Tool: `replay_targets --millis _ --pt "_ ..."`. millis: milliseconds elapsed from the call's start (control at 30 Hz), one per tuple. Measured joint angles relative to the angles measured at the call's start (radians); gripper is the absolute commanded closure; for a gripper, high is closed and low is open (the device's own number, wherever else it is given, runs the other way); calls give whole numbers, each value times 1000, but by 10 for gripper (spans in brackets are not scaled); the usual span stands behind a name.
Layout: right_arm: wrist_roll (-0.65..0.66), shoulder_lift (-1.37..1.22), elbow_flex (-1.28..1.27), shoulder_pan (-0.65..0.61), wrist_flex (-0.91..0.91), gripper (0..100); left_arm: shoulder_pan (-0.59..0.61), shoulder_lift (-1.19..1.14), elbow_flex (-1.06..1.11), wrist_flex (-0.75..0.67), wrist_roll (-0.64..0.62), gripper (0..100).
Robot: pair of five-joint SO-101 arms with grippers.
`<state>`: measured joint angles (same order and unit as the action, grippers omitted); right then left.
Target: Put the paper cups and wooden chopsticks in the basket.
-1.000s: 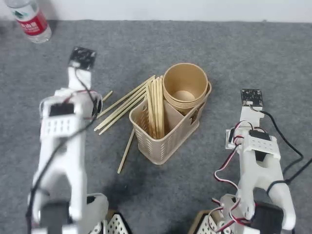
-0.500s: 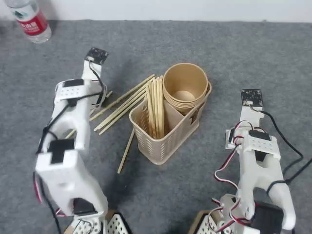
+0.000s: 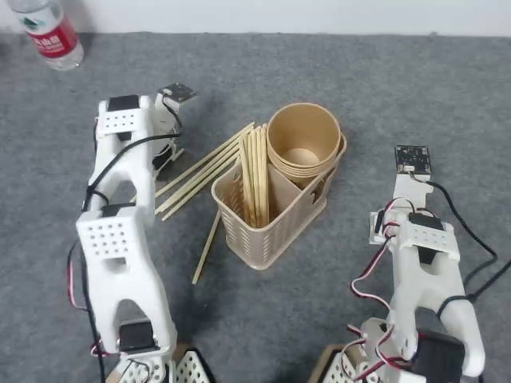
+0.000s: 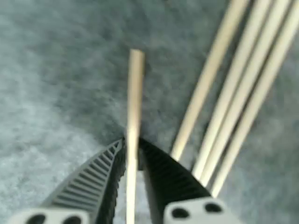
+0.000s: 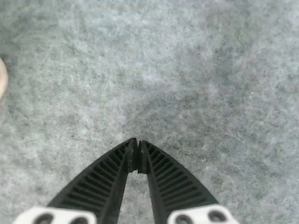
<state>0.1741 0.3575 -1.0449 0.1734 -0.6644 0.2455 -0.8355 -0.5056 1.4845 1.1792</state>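
The beige slatted basket (image 3: 264, 227) stands mid-table holding stacked paper cups (image 3: 303, 144) and several upright wooden chopsticks (image 3: 255, 171). More chopsticks (image 3: 196, 175) lie on the carpet to its left, and one chopstick (image 3: 206, 247) lies flat beside it. My left gripper (image 4: 132, 145) is down at the carpet left of the bundle, shut on a single chopstick (image 4: 134, 93); the bundle (image 4: 233, 93) lies just beside it. The left arm (image 3: 128, 152) stretches out over that spot. My right gripper (image 5: 138, 156) is shut and holds nothing, over bare carpet right of the basket.
A plastic water bottle (image 3: 49, 33) with a red label lies at the far left corner. Grey carpet (image 3: 415, 88) covers the table. The right arm (image 3: 415, 231) stands apart from the basket on its right.
The left arm has lowered, bringing its gripper down onto the chopsticks left of the basket. The right arm has not moved.
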Motion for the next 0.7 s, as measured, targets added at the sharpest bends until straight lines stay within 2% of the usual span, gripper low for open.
replay_targets --millis 167,333,500,700 --pt "0 0 0 0 0 991 3 -138 -252 195 40 991" --pt "0 0 0 0 3 991 9 -163 -381 229 -20 991" --pt "0 0 0 0 12 991 2 -114 -385 232 -114 991" --pt "0 0 0 0 12 991 -75 153 -212 233 -255 991"
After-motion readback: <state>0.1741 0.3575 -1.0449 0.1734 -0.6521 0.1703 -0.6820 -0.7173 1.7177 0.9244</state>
